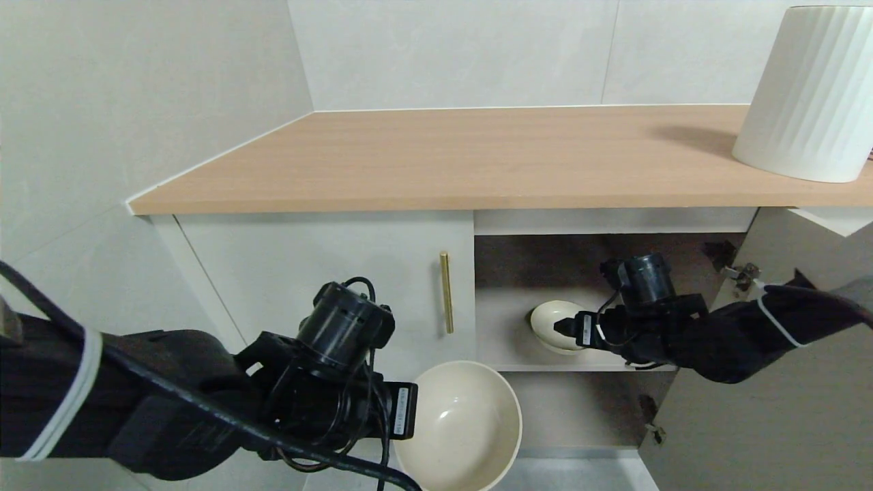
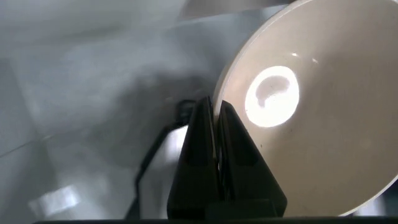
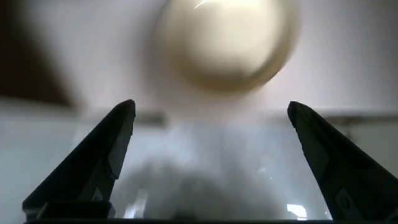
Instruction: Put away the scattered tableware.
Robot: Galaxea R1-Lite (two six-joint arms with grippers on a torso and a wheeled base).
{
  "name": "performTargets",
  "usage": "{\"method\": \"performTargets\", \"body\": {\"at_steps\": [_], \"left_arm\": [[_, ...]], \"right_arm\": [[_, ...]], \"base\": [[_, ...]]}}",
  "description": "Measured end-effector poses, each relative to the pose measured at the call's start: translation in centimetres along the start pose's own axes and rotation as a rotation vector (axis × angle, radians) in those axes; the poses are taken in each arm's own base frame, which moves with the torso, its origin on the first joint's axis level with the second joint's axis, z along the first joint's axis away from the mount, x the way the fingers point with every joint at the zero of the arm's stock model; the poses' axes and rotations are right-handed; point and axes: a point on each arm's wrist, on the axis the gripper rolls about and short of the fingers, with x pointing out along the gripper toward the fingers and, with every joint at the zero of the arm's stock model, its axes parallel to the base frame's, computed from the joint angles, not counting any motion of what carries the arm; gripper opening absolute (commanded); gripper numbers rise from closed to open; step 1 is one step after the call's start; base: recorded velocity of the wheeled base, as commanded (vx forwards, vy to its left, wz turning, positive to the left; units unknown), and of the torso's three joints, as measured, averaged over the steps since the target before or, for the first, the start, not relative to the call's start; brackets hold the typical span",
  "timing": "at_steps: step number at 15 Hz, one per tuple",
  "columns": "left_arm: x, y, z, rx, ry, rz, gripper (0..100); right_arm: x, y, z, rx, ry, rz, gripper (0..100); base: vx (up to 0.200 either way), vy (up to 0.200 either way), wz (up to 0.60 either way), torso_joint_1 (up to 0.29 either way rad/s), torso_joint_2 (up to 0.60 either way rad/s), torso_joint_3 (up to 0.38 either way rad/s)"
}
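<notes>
Nearest, the left gripper [image 1: 407, 409] is clamped on the rim of a cream bowl [image 1: 464, 426], one finger inside the rim and one outside, as the left wrist view shows [image 2: 214, 112]. The bowl [image 2: 311, 106] is held low with its opening facing up, in front of the closed left cabinet door [image 1: 327, 259] and just below that door's brass handle [image 1: 446, 292]. The door blocks the space behind it.

Farther in, the right gripper [image 1: 563, 328] is inside the open right compartment with its fingers spread wide [image 3: 210, 109], holding nothing. A second cream bowl [image 1: 545, 324] sits on the shelf [image 1: 505, 341] just beyond the fingertips (whether they touch it is unclear). The open door [image 1: 764, 423] hangs close beside the right arm.

Above, on the wooden countertop [image 1: 477, 157], a white ribbed cylinder [image 1: 811, 95] stands at the far right, by the tiled wall [image 1: 450, 48].
</notes>
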Motion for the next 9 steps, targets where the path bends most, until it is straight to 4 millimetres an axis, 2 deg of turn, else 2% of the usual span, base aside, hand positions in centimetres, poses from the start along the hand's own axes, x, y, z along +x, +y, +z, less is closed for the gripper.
{"method": "performTargets", "body": {"at_steps": [3,5,7,9], "left_arm": [[1.7,-0.6,-1.0,0.036,0.022,0.079,0],[2.4,-0.8,-1.3,0.046,0.041,0.086,0],[2.6,-1.1,-1.6,0.058,0.051,0.084,0],[2.6,-1.3,-1.8,0.068,0.044,0.095,0]], "right_arm": [[-5.2,3.2,-1.3,-0.087,0.133,0.110,100],[-7.8,4.9,-2.1,-0.138,0.162,0.178,100],[-9.3,6.0,-3.1,-0.205,0.195,0.217,100],[-9.8,7.0,-4.0,-0.245,0.219,0.241,100]], "base": [[0.000,0.000,0.00,0.000,0.00,0.000],[0.000,0.000,0.00,0.000,0.00,0.000],[0.000,0.000,0.00,0.000,0.00,0.000],[0.000,0.000,0.00,0.000,0.00,0.000]]}}
